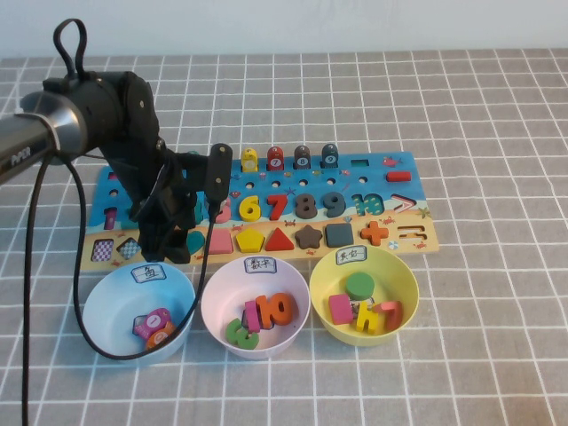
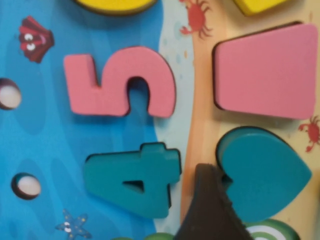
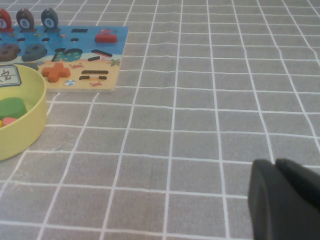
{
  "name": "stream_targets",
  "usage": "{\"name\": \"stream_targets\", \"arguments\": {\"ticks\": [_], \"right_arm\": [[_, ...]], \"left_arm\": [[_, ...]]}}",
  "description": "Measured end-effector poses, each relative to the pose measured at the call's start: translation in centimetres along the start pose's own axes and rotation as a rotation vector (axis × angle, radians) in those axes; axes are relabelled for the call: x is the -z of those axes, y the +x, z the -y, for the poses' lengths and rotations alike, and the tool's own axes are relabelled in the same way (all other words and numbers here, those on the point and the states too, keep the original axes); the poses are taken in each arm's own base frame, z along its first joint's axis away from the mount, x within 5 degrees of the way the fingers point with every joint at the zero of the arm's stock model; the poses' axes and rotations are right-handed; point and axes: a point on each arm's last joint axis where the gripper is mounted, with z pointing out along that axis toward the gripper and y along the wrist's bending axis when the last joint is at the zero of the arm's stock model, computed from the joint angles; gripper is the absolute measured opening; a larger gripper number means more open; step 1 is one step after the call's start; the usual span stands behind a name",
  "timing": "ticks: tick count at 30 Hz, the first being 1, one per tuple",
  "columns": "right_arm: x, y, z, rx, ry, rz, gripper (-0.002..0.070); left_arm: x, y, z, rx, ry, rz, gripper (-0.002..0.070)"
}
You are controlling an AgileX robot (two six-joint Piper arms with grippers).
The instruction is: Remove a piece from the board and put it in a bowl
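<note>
The board [image 1: 404,186] lies across the middle of the table. The teal heart piece [image 1: 196,240] sits in its slot on the sandy strip, left of a pink trapezoid. My left gripper [image 1: 177,241] is down on the board at the heart. In the left wrist view one of its dark fingers [image 2: 210,210] touches the notch of the heart [image 2: 270,170]; the other finger is out of view, so the jaws stand open. The pale yellow bowl [image 1: 406,306] stands at the front right. My right gripper [image 3: 276,164] is shut and empty, low over bare cloth, right of the bowl [image 3: 25,130].
A blue bowl [image 1: 102,306] and a pink bowl [image 1: 213,311] stand in front of the board, left of the yellow one; all hold pieces. The left arm's black cable loops by the blue bowl. Checked grey cloth covers the table.
</note>
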Motion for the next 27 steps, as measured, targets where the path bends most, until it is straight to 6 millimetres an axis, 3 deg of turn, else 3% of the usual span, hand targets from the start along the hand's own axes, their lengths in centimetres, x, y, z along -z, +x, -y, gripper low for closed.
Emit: {"name": "stream_targets", "arguments": {"ticks": [27], "right_arm": [[0.00, 0.00, 0.00, 0.000, 0.000, 0.000, -0.0017]], "left_arm": [[-0.23, -0.03, -0.33, -0.002, -0.014, 0.000, 0.0409]]}}
